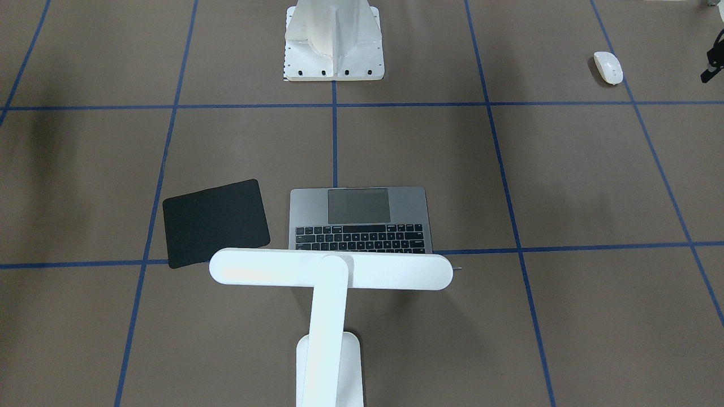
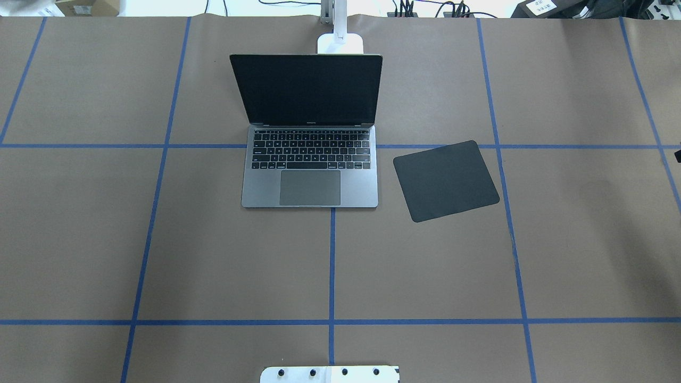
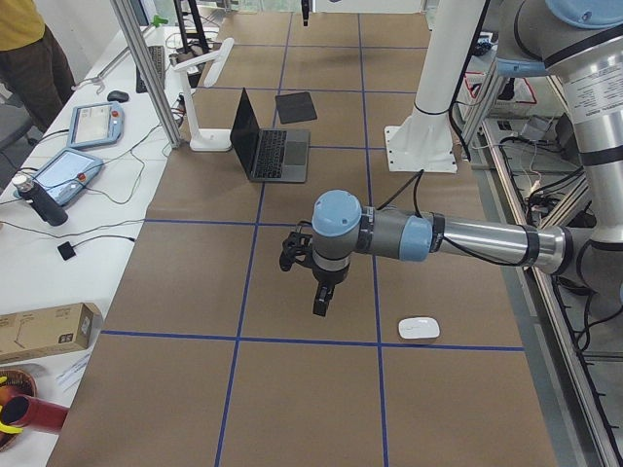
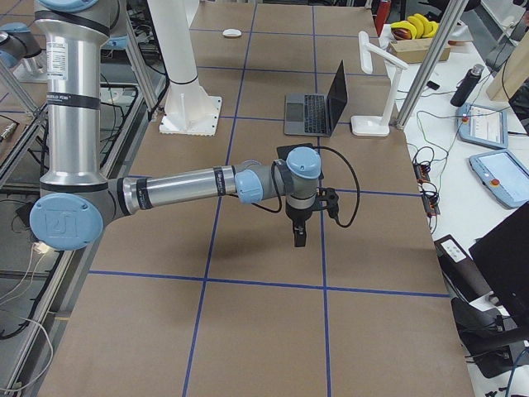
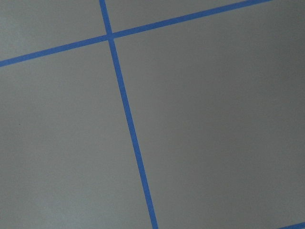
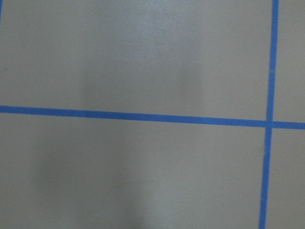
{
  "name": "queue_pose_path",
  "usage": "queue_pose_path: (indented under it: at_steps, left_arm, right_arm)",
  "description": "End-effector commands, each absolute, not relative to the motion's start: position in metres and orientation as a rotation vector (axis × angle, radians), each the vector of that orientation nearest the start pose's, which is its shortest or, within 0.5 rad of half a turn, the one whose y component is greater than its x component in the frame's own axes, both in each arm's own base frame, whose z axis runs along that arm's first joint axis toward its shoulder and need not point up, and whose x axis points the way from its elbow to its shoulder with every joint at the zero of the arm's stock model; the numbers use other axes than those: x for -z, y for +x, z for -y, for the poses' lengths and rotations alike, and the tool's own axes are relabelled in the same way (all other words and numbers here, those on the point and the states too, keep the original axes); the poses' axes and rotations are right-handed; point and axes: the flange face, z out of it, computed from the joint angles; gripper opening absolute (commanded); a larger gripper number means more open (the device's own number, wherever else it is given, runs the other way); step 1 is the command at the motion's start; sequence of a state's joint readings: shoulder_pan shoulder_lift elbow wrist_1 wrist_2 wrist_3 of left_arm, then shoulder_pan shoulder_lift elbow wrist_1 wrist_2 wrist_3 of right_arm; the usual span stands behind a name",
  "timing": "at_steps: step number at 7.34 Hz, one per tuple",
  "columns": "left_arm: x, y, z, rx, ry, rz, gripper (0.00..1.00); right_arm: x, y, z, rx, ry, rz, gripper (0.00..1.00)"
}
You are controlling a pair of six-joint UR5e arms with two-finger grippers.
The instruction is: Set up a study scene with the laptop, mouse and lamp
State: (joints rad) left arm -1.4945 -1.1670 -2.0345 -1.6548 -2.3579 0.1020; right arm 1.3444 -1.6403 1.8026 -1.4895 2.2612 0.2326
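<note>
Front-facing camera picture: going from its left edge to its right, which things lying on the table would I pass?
First the mouse pad → laptop → mouse. The lamp and the white pedestal overlap the laptop's span, so they are left out.

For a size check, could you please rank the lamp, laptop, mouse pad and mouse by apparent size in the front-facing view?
1. lamp, though it is nearest the camera, which inflates it
2. laptop, its screen end hidden by the lamp
3. mouse pad, only slightly smaller
4. mouse, clearly smallest
</note>
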Motion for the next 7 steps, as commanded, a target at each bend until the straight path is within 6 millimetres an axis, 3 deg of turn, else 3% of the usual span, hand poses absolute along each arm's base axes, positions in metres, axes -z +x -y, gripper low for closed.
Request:
queue_pose_path:
  at_steps: [1,4,5,7]
  left_arm:
    - [-0.62,-0.042,0.272,-0.127,0.088,-0.79,1.0]
    - [-0.649,-0.047,0.198,-0.007,0.014,-0.789,1.0]
    - [-0.656,-0.047,0.191,0.021,-0.001,-0.788,1.0]
    - [-0.654,-0.045,0.202,0.072,-0.01,-0.788,0.97]
  right_arm:
    - [-0.578,-0.031,0.471,0.077,0.069,0.728,1.0]
    - [-0.58,-0.031,0.471,0.074,0.065,0.726,1.0]
    - [-0.58,-0.032,0.471,0.075,0.064,0.726,1.0]
    - [-0.58,-0.032,0.471,0.074,0.064,0.726,1.0]
